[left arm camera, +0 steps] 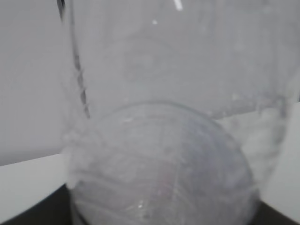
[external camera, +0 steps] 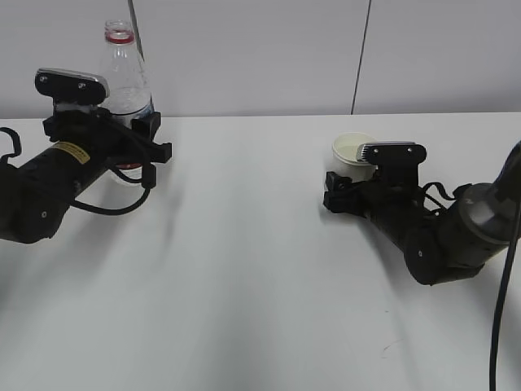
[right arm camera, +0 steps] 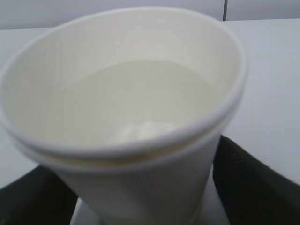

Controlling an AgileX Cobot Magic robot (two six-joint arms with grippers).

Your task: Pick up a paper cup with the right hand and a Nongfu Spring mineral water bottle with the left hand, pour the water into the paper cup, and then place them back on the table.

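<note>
The Nongfu Spring mineral water bottle (external camera: 124, 77) stands upright at the far left of the table (external camera: 244, 277). It is clear, uncapped, with a red neck ring; its label is mostly hidden behind my left gripper (external camera: 145, 138). That gripper's fingers sit around the bottle's middle. In the left wrist view the bottle (left arm camera: 159, 159) fills the frame, blurred. The paper cup (external camera: 350, 148) stands at centre right with my right gripper (external camera: 338, 194) around it. In the right wrist view the cup (right arm camera: 140, 93) holds pale liquid, and black fingers (right arm camera: 255, 187) stand open on both sides.
A pale wall with dark vertical seams (external camera: 361, 57) runs behind the table's far edge. The right arm's body (external camera: 456, 236) lies low over the table, with a cable (external camera: 501, 326) hanging at the right edge. White tabletop spreads between the two arms and in front of them.
</note>
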